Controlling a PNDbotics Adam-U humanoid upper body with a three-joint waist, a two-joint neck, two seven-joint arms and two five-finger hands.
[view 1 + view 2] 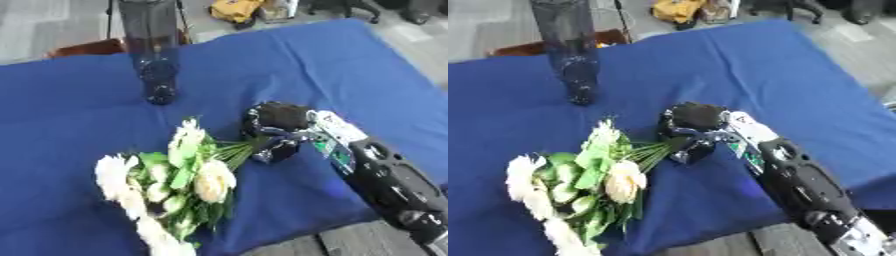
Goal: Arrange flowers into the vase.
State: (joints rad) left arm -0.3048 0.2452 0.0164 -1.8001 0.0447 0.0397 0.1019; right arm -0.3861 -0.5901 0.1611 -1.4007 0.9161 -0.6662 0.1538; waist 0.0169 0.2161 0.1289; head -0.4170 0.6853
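A bunch of white and cream flowers (175,182) with green leaves lies on the blue cloth at the lower left, its green stems (238,150) pointing right. My right hand (273,131) has its fingers curled round the stem ends, low over the cloth. A tall clear glass vase (152,50) stands upright at the back, left of the middle, well apart from the hand. My left hand shows in neither view.
The blue cloth (332,65) covers the whole table, and its front edge runs along the lower right. A brown chair (87,48) stands behind the vase. Yellow and dark things (236,10) lie on the floor beyond the table.
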